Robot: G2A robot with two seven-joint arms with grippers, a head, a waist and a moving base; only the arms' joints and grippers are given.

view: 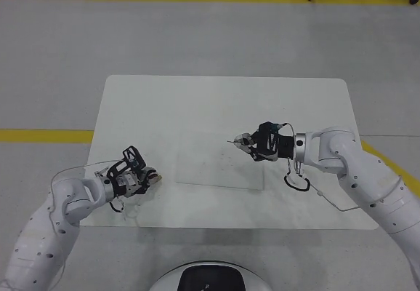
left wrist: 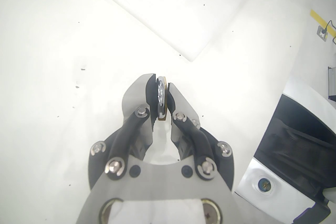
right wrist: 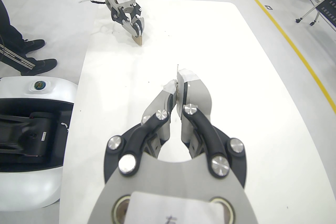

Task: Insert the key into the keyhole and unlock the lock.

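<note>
Metal key (right wrist: pixel 177 69) juts leftward from right hand (right wrist: pixel 176 79).

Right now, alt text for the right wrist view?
The right hand is shut on a thin key, its tip pointing across the white table. Farther off, the left hand grips a brass lock near the table's edge.

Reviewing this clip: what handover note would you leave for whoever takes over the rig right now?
Left gripper: shut on the lock, held low near the left edge of the table.
Right gripper: shut on the key, blade tip sticking out, over the table's right half.
Done: both things gripped.
Left: key and lock are well apart; bring them together, insert the key, turn to unlock.
</note>
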